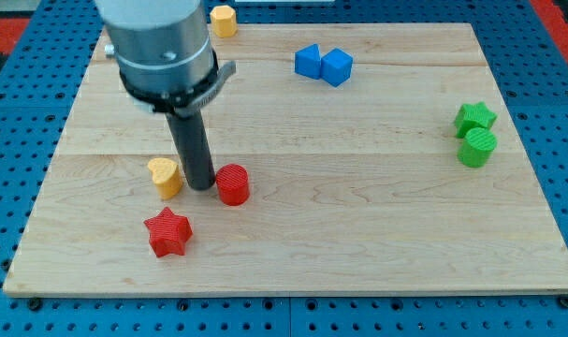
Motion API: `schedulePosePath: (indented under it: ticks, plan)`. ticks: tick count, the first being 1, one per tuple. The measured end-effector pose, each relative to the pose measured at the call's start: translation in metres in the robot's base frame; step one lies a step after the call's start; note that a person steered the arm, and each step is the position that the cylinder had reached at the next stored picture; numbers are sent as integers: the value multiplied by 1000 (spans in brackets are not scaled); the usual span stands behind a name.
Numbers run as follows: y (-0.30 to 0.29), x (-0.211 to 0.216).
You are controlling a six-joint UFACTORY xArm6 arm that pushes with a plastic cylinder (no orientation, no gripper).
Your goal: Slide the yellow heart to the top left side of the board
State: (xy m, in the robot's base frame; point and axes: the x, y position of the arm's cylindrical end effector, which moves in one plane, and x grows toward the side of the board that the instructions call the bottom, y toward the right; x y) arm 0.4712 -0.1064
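- The yellow heart lies just to the view's left of my tip, very near the rod's lower end; whether the two touch I cannot tell. It sits in the left half of the board, below the middle, well short of the top left corner.
- The red star is below the tip and a little to the view's left, near the heart but apart from it.
- My tip itself rests on the wooden board, between the yellow heart and the red cylinder; there is no gripper on this arm, only the straight dark rod under a grey round housing, so nothing opens, shuts or holds.
- The red cylinder stands just to the view's right of the tip, close against the rod.
- A yellow block, its shape looking many-sided, sits far above the tip at the board's top edge, just right of the housing.
- Two blue blocks stand touching each other, up and to the view's right of the tip.
- A green star and a green cylinder sit together far to the view's right of the tip, the star above the cylinder.
- The board lies on a blue perforated table.
- No writing, brand or label can be read anywhere.
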Motion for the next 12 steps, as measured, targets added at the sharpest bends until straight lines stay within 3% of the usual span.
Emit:
schedulePosePath:
  ticks: [2, 5, 7, 8, 11, 12]
  plan:
    - [-10, 31]
    - [-74, -15]
    - [-59, 59]
    - [-81, 65]
    - [-106, 49]
    - [-122, 13]
